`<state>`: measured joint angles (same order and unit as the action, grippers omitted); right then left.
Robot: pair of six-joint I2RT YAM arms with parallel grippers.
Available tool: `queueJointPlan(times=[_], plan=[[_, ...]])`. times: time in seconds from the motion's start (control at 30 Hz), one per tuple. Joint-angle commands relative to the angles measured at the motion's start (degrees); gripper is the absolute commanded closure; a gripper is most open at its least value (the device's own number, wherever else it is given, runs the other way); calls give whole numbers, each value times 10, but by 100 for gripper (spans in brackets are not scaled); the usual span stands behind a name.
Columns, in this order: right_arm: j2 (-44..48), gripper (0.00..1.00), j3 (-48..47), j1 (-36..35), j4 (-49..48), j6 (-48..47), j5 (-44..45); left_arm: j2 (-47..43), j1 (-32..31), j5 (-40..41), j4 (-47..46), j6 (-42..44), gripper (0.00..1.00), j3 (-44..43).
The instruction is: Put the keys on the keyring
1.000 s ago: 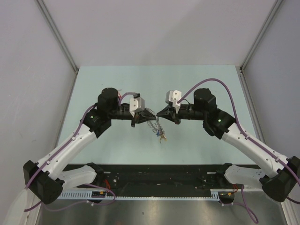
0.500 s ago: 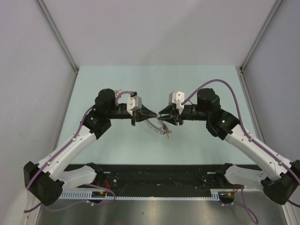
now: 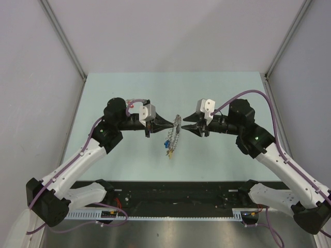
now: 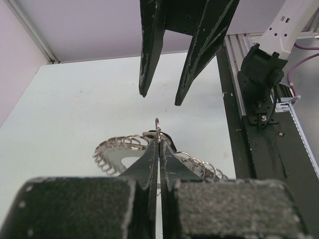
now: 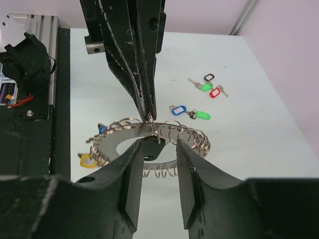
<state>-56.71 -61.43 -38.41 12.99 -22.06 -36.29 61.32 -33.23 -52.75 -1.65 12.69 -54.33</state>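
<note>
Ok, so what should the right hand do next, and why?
Probably close the right hand on the keyring. It is open and empty, while the shut left hand holds the keyring.

Bright, even, diffuse light from overhead fills all three views. You see only soft, faint shadows on the pale table (image 3: 129,93) beneath the arms. Just beyond your left gripper (image 4: 158,138) fingertips, the keyring (image 4: 117,147) coils glint. Nearest each wrist camera the finger bases are blurred. The right gripper (image 5: 162,145) tips and the table beyond are sharp.
</note>
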Motion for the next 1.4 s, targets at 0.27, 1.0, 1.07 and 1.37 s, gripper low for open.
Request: queueJointPlan(times=[0.27, 1.0, 1.07, 1.37], plan=[[-21, 76, 10, 6, -24, 5, -39, -14, 3, -31, -39, -7, 100, -4], [-28, 100, 10, 1, -39, 3, -69, -10, 3, -34, -38, -13, 100, -8], [-29, 100, 10, -1, -45, 2, -69, -10, 3, -35, -36, -13, 99, -9], [-30, 100, 9, -6, -64, 5, -69, -6, 2, -39, -27, -12, 100, -14]])
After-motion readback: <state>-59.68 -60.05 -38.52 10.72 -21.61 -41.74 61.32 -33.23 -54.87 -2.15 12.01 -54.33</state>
